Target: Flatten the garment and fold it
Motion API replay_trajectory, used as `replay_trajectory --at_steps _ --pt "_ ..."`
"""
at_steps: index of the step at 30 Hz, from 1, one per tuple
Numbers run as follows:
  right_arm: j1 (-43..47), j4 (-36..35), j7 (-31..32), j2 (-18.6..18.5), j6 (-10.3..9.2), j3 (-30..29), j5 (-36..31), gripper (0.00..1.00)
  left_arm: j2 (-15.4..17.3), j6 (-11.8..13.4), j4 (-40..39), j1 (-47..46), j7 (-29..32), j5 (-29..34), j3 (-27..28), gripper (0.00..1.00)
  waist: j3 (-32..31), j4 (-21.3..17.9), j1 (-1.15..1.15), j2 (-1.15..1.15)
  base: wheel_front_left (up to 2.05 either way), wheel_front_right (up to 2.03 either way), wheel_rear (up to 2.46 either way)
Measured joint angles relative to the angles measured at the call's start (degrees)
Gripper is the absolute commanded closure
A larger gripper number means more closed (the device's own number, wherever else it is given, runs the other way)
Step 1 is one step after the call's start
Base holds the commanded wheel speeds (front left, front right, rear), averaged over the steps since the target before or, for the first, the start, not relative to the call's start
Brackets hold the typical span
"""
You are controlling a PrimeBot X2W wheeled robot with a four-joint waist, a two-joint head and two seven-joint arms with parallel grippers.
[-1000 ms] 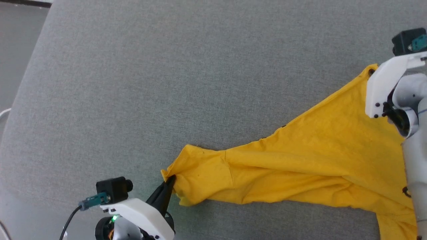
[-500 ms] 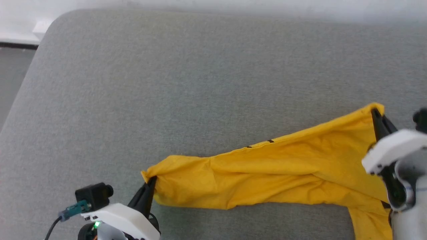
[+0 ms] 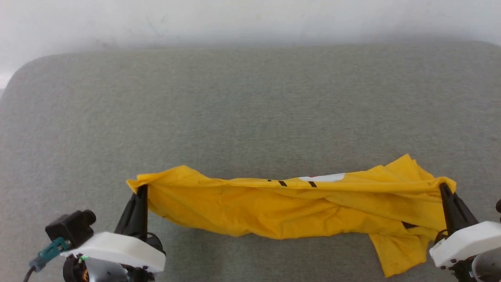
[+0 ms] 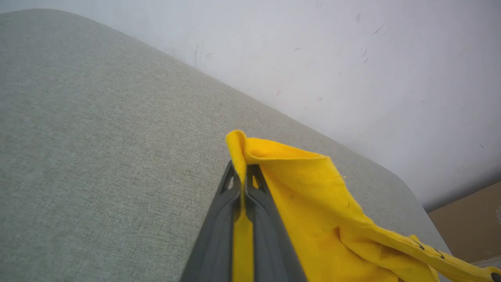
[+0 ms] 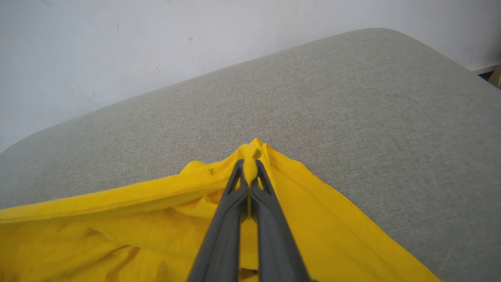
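The mustard-yellow garment hangs stretched between my two grippers above the grey padded surface, sagging in the middle. A strip of white print and a few black marks show along its top edge. My left gripper is shut on the garment's left corner; the left wrist view shows the cloth pinched between the dark fingers of that gripper. My right gripper is shut on the right corner, where the right wrist view shows the fabric bunched at its tips. A loose flap hangs at the lower right.
The grey padded surface reaches back to a pale wall and has rounded far corners. A brown cardboard box stands beyond its edge in the left wrist view.
The head camera has tilted up and now takes in the wall. Both grippers have lifted the garment and drawn it level; the right one has moved farther than the left.
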Motion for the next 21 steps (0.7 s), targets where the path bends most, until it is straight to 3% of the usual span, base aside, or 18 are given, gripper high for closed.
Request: replay_trajectory --at_steps 9,15,21 --pt "-3.5 -10.1 8.2 -0.5 0.0 1.6 -7.4 1.0 4.1 0.1 -1.1 -13.0 1.4 5.6 -0.8 1.0 -2.1 -4.1 0.0 0.0 0.0 0.0 0.0" --pt "-14.8 -14.5 17.7 -8.0 0.0 5.1 -9.0 1.0 5.1 -0.2 -0.6 -27.2 2.7 7.8 -1.5 1.0 -1.5 -5.9 0.0 0.0 0.0 0.0 0.0" --pt "-30.7 -12.9 23.5 -15.3 0.0 9.6 -7.8 1.0 5.2 -1.1 3.6 -43.3 4.5 8.7 -1.5 1.0 2.1 -6.6 0.01 0.0 0.0 0.0 0.0"
